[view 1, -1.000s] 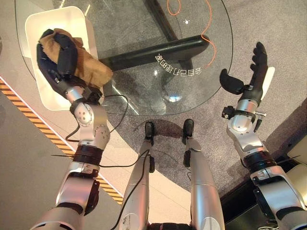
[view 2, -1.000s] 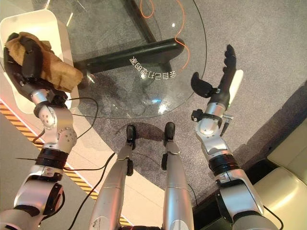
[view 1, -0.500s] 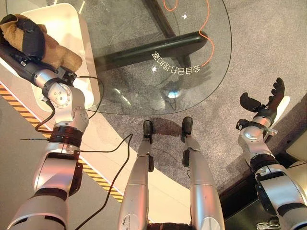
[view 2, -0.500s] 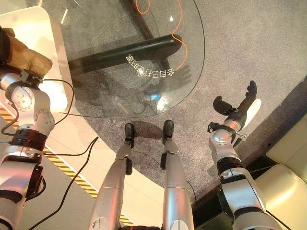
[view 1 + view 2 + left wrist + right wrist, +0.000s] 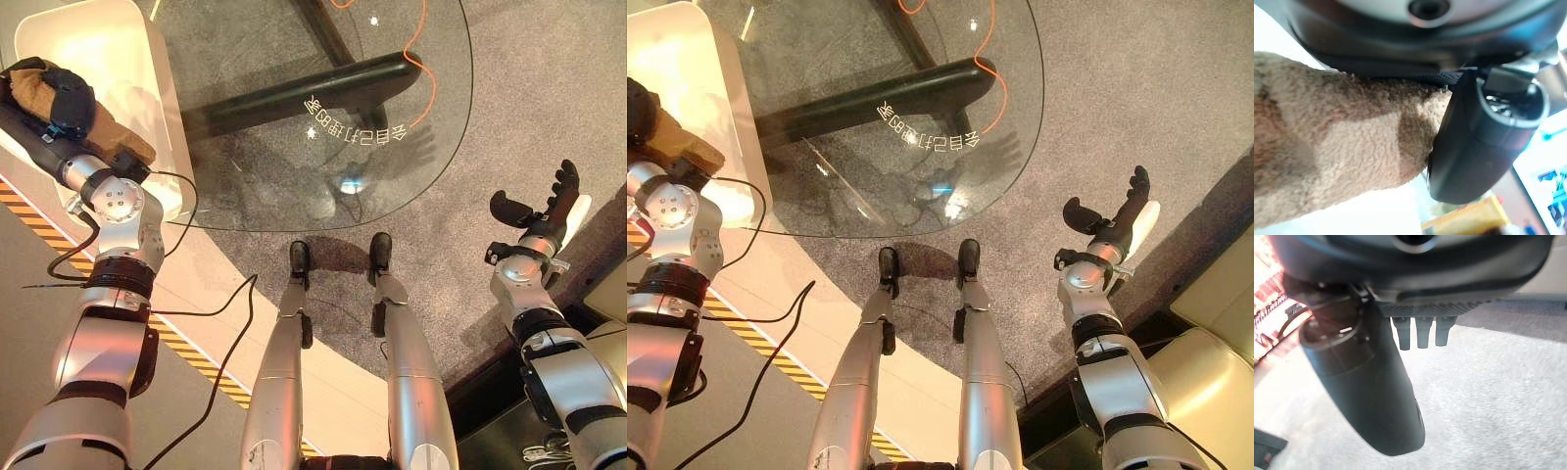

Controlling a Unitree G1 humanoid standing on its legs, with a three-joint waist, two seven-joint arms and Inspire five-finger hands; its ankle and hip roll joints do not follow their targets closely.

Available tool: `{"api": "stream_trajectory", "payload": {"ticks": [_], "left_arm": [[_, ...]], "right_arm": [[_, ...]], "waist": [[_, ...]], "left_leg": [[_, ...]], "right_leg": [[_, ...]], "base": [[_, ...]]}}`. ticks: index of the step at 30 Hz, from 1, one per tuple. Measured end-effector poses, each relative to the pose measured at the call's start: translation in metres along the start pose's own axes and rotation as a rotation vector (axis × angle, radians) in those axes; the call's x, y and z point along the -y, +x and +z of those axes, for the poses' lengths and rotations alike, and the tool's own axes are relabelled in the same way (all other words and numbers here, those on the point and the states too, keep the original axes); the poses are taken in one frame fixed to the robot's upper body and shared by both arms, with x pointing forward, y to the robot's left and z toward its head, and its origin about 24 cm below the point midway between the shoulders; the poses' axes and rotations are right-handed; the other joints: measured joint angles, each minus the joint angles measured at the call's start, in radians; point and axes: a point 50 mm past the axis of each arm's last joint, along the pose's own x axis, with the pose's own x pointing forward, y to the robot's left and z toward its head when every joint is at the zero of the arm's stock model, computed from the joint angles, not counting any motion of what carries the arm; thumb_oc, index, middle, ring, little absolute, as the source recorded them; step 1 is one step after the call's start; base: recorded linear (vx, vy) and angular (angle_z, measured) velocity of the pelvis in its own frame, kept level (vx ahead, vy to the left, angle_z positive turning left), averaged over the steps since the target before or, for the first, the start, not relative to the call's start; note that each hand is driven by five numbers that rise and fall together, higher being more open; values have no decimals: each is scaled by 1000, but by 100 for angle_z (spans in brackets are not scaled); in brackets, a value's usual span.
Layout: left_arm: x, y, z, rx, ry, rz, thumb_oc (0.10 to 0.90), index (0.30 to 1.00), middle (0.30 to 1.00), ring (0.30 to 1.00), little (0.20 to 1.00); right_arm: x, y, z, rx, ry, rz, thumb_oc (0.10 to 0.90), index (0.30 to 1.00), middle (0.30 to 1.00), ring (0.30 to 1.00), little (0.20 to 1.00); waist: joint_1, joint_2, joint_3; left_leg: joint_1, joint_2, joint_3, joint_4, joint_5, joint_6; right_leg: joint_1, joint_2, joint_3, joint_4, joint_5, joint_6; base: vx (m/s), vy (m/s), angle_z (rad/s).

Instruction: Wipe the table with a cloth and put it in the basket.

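Basket: we see the white basket [image 5: 167, 117] at the far left, standing on the glass table's left part, with its rim running under and past the left hand's fingers.

Left hand: our left hand [image 5: 59, 103] is over the basket's near-left part, its dark fingers curled over the top of the cloth and clamped on it. In the left wrist view the thumb [image 5: 1484, 142] presses against the cloth's fuzzy side, touching it.

Cloth: the brown cloth [image 5: 122, 137] is bunched inside the left hand's grasp, above the basket's interior. One end sticks out past the fingers toward the right; the rest is wrapped under the fingers. We cannot tell whether it touches the basket's floor.

Table: most of the round glass table [image 5: 294, 166] lies to the right of the left hand's fingers, well apart from the right hand's. Through the glass we see a dark base bar [image 5: 313, 93], and an orange cord [image 5: 426, 59] trails near the far right rim.

Right hand: our right hand [image 5: 544, 206] is at the far right, off the table and above the grey carpet [image 5: 529, 88]. Its fingers are straight and spread from the thumb, holding nothing; the right wrist view shows carpet beyond the fingertips.
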Motion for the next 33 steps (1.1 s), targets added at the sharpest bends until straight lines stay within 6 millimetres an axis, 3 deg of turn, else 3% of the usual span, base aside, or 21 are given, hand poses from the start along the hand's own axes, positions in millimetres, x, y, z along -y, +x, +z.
{"api": "stream_trajectory", "payload": {"ticks": [10, 19, 33], "left_arm": [[9, 3, 0, 17, 178, -50, 100, 300, 300, 300, 200], [0, 10, -7, -3, 362, -46, 100, 300, 300, 300, 200], [-7, 16, -12, -45, 479, -69, 100, 300, 300, 300, 200]], "right_arm": [[7, -3, -16, -55, -55, -2, 800, 900, 900, 900, 900], [5, -3, -15, -47, -56, 6, 800, 900, 900, 900, 900], [4, -2, -12, -39, -50, 22, 800, 900, 900, 900, 900]], "waist": [[-5, -4, 0], [-7, -16, 0], [-7, -31, 0]], "left_leg": [[-13, 2, -8, 19, -3, -1], [-26, 3, -16, 34, -7, -3], [-50, 3, -17, 50, -11, -3]], "right_leg": [[-1, 2, -4, 2, 1, 0], [-4, 4, -5, 2, 2, -1], [-24, 4, -5, 10, 3, -1]], "base": [[3, -1, 0], [0, 0, 0], [0, 0, 0]]}}
